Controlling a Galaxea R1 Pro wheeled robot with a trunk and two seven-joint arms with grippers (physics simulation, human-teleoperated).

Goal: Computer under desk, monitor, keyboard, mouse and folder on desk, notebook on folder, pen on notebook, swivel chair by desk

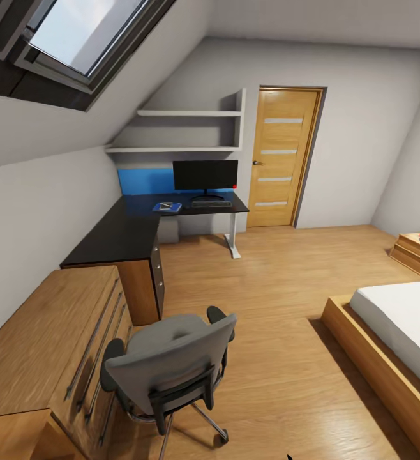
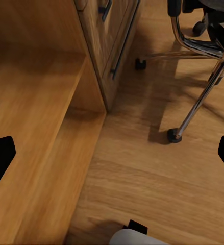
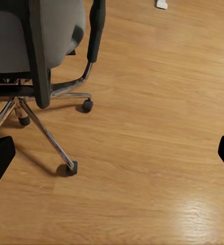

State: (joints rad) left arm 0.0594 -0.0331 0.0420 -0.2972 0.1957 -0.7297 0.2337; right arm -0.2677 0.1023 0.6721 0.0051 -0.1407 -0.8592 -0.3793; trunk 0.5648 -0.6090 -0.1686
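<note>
The swivel chair [image 1: 172, 364] stands on the floor in front of me, its grey back toward me, well short of the desk [image 1: 127, 233]. At the desk's far end, the monitor [image 1: 205, 176] stands upright with the keyboard [image 1: 211, 204] in front of it. The blue folder [image 1: 167, 207] lies to the keyboard's left with a small grey notebook [image 1: 166, 205] on it. Mouse, pen and computer are too small or hidden to tell. My left gripper [image 2: 112, 155] is open above the floor near the chair's chrome base [image 2: 203, 92]. My right gripper [image 3: 112, 155] is open beside the chair [image 3: 40, 41].
A low light-wood cabinet [image 1: 37, 345] runs along the left wall, close to the chair, and its corner [image 2: 35, 127] shows in the left wrist view. A bed [image 1: 401, 332] takes up the right side. A wooden door [image 1: 283, 156] stands shut beyond the desk. Wood floor [image 1: 280, 300] lies between.
</note>
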